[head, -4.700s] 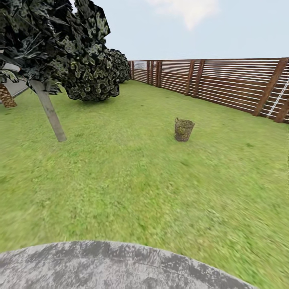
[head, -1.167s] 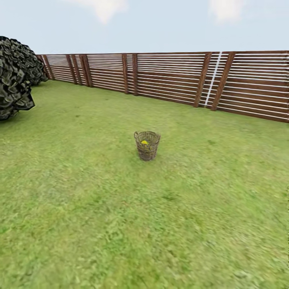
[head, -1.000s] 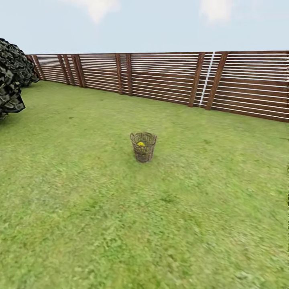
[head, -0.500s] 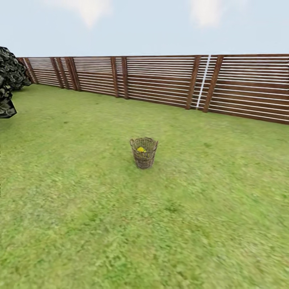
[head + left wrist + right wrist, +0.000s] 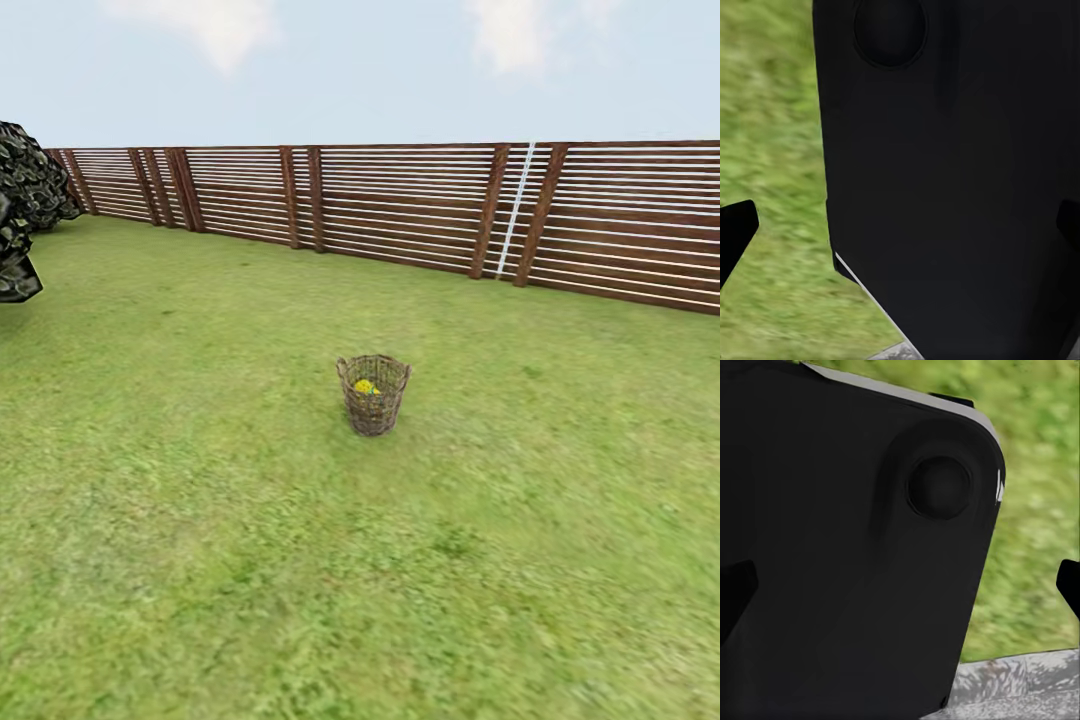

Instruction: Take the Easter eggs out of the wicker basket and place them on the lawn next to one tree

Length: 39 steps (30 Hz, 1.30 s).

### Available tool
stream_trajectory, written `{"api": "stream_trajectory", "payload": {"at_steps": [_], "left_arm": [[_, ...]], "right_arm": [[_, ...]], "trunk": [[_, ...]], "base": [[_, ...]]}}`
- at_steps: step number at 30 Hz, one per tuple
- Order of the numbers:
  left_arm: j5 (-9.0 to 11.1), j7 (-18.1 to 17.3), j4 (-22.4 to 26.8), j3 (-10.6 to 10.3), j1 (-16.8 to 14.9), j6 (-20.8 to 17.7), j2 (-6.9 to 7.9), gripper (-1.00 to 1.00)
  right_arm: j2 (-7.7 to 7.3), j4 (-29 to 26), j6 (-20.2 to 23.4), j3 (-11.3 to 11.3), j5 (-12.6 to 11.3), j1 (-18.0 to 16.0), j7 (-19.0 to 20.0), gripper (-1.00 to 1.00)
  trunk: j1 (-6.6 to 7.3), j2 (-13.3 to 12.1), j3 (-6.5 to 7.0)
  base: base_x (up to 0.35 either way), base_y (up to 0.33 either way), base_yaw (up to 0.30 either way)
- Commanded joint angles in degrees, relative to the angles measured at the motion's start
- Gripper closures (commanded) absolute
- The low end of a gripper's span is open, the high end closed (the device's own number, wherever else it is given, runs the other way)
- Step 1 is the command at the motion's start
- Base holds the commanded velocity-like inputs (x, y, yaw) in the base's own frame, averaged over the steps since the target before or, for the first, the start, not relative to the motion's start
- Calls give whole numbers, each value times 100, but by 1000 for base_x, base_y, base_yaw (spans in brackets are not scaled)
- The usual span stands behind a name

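One wicker basket (image 5: 374,394) stands upright on the lawn (image 5: 200,520) near the middle of the head view, well apart from the brown slatted fence (image 5: 420,205) that runs across the far side of the garden. Inside the basket, just below its rim, a patch of yellow with a touch of blue shows where the Easter eggs (image 5: 365,386) lie; how many are there cannot be told at this size. Dark, angular green-speckled foliage (image 5: 25,205) reaches into that view at the far left edge, well away from the basket, and its trunk cannot be seen. Pale sky with a few clouds sits above the fence. In the left wrist view, a broad black body panel (image 5: 952,180) of the robot blocks most of the scene, with blurred grass beside it and a dark fingertip (image 5: 733,229) at the frame's edge. The right wrist view is much the same: a black panel (image 5: 847,547) with a round recess, grass beyond it, and a strip of grey mottled paving (image 5: 1020,686). Whether either gripper's fingers are apart or together cannot be told from these views.
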<state>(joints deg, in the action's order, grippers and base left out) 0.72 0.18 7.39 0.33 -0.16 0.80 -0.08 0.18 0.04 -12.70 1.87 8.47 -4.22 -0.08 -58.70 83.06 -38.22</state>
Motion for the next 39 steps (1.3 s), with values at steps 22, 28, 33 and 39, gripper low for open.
{"api": "stream_trajectory", "payload": {"at_steps": [22,28,33,39], "left_arm": [[7,-1,0,2,-3,8,-1,-100],[7,-1,0,2,-2,8,-1,-100],[7,-1,0,2,-2,8,-1,-100],[8,-1,0,2,-3,8,-1,-100]], "right_arm": [[-1,1,-22,15,14,-5,-1,-100],[-1,4,-22,15,14,-4,-1,-100],[-1,2,-21,15,14,-5,-1,-100],[-1,2,-20,15,14,-4,-1,-100]], "trunk": [[-3,2,-4],[-3,2,-4],[-3,2,-4],[-3,2,-4]], "base": [[293,155,0],[293,158,-56],[293,203,-127],[292,227,-123]]}}
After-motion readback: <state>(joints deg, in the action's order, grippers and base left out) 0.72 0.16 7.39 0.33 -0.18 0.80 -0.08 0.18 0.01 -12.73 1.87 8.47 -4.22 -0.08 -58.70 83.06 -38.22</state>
